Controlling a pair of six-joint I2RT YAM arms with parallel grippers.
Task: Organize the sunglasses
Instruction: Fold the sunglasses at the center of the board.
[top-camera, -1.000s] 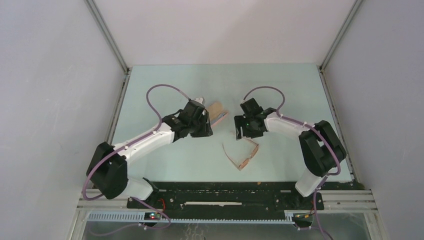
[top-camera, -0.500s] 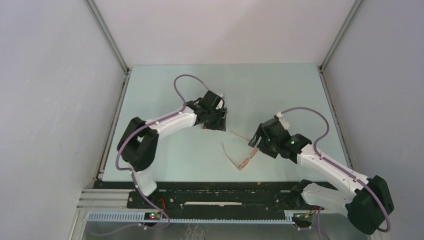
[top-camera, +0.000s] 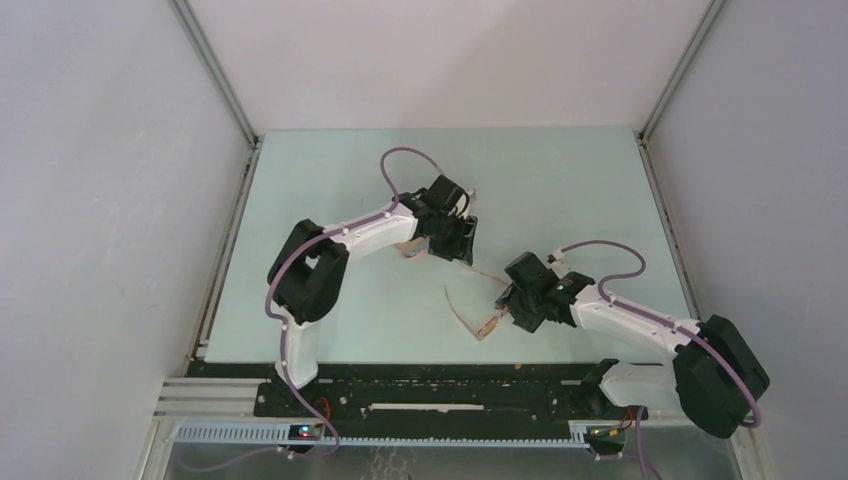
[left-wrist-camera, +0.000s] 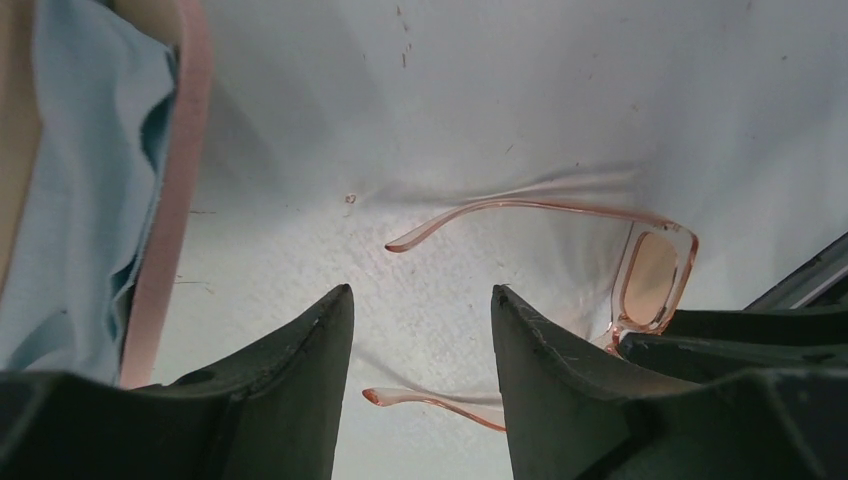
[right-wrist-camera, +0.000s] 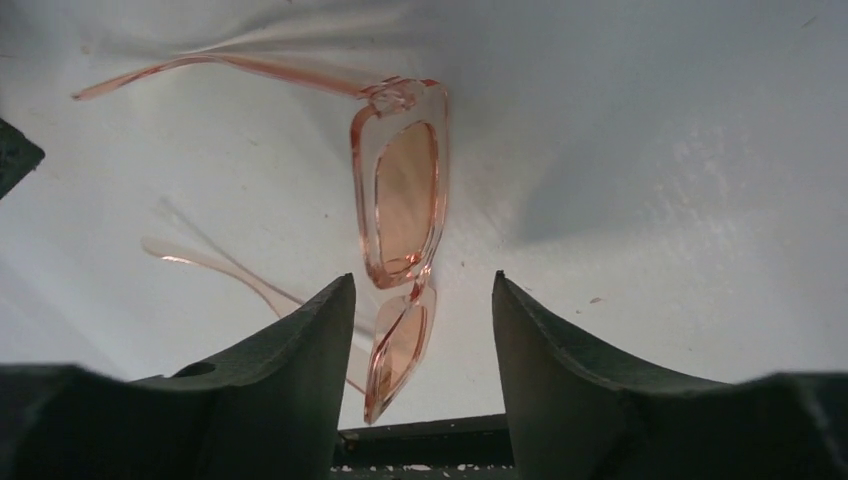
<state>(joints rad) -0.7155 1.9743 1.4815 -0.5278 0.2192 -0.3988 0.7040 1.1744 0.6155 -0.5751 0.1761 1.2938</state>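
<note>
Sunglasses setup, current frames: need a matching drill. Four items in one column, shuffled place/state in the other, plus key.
Items
1. sunglasses
2. light blue cloth
3. pink case
4. right gripper

Place or state
A. bunched inside a pink rim
B. jaws apart, lens frame between them
C. on the table, temple arms unfolded
D. at the left edge of the left wrist view, holding the cloth

Pairs: 1-C, 2-A, 3-D, 4-B
</note>
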